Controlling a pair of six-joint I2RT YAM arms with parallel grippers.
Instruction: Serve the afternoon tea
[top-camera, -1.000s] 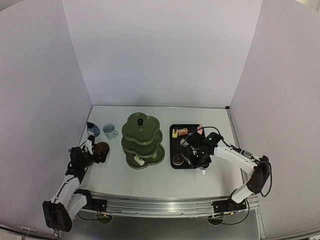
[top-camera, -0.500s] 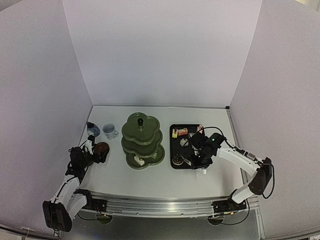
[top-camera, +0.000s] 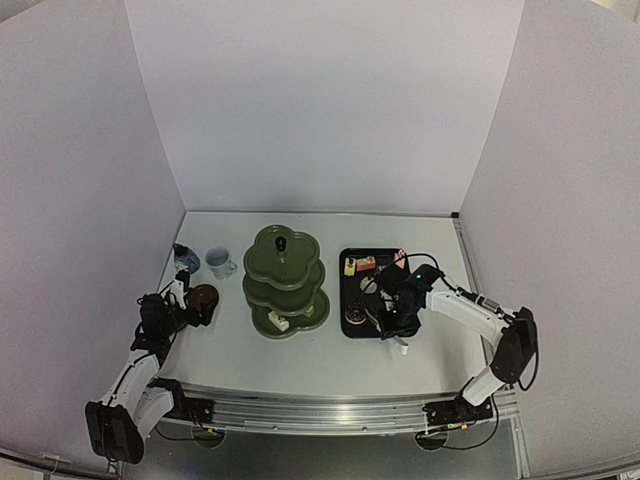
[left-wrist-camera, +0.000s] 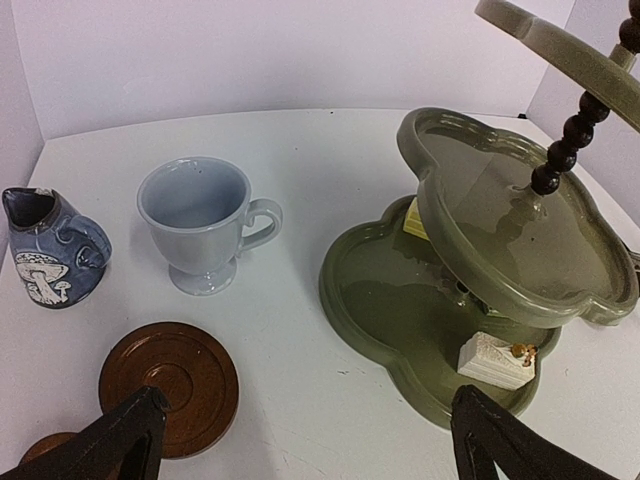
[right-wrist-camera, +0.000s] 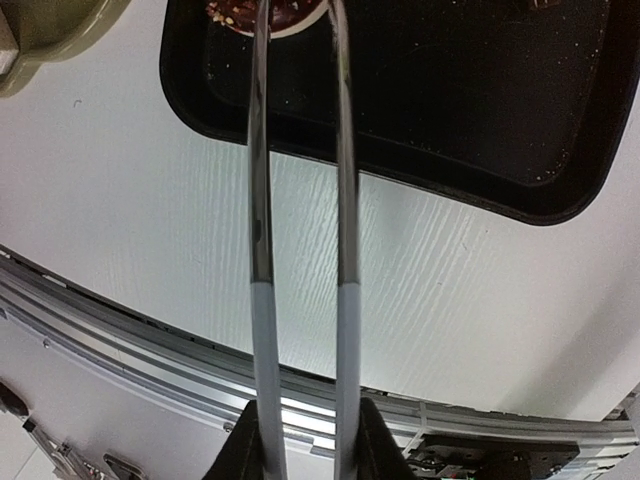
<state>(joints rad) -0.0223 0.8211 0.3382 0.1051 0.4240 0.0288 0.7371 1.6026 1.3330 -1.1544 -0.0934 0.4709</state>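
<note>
The olive-green three-tier stand (top-camera: 285, 280) is mid-table, with a white cake (left-wrist-camera: 495, 360) and a yellow one (left-wrist-camera: 415, 222) on its bottom tier. A pale bluish cup (left-wrist-camera: 200, 225) and a mushroom-painted cup (left-wrist-camera: 50, 250) stand left of it, near two brown coasters (left-wrist-camera: 168, 385). My left gripper (left-wrist-camera: 300, 450) hangs open over the table between coaster and stand. My right gripper (right-wrist-camera: 305, 440) is shut on the metal tongs (right-wrist-camera: 261, 200). Their two arms reach to either side of a chocolate doughnut (right-wrist-camera: 290, 12) on the black tray (right-wrist-camera: 450, 120).
More small cakes (top-camera: 358, 264) lie at the tray's far end. The aluminium rail (right-wrist-camera: 150, 350) runs along the table's near edge, just below the tray. White walls close in the table on three sides.
The right gripper has squeezed the tongs' arms closer together and shifted slightly left over the tray. The left arm has not moved.
</note>
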